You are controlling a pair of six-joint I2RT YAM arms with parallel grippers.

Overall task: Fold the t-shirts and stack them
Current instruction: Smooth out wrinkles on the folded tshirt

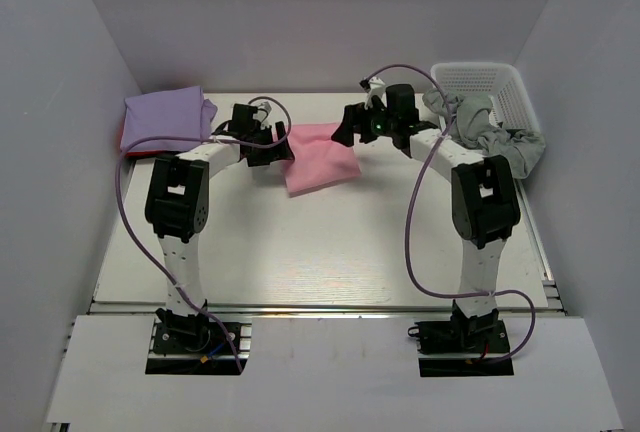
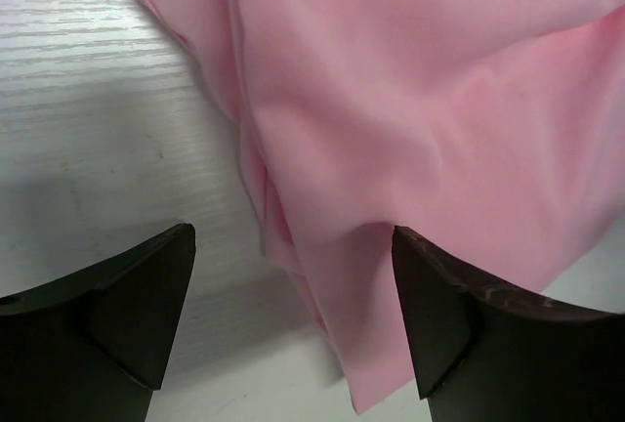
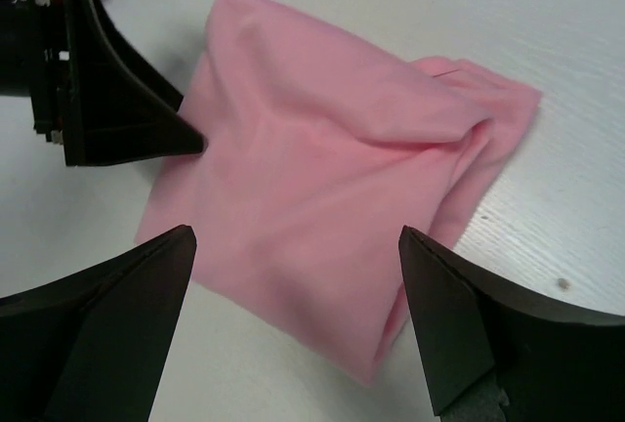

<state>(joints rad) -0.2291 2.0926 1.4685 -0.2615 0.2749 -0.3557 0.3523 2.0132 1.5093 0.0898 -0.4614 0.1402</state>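
Two arm bases (image 1: pixel 195 337) stand bolted at the near edge of the table (image 1: pixel 330 252), one arm rising from each. Both arms reach toward the far middle, where one pink shirt (image 1: pixel 318 157) lies on the tabletop, folded into a rough square with loose layers bunched at one corner. The left gripper (image 1: pixel 270 144) sits at the shirt's left edge with its jaws spread wide. An edge of the pink cloth runs between its fingers, but nothing is pinched. The right gripper (image 1: pixel 352 124) hangs over the shirt's far right corner, jaws equally wide apart and holding nothing. Three shirts can be counted. Besides the pink one, a folded lavender shirt (image 1: pixel 165 112) lies at the far left corner, on top of a red shirt (image 1: pixel 132 149) that shows only as thin slivers along its edges. One white basket (image 1: pixel 495 82) stands at the far right corner. A single grey cloth (image 1: pixel 480 124) lies crumpled in it and spills over its front rim and right side. Whether anything lies beneath the cloth cannot be told.
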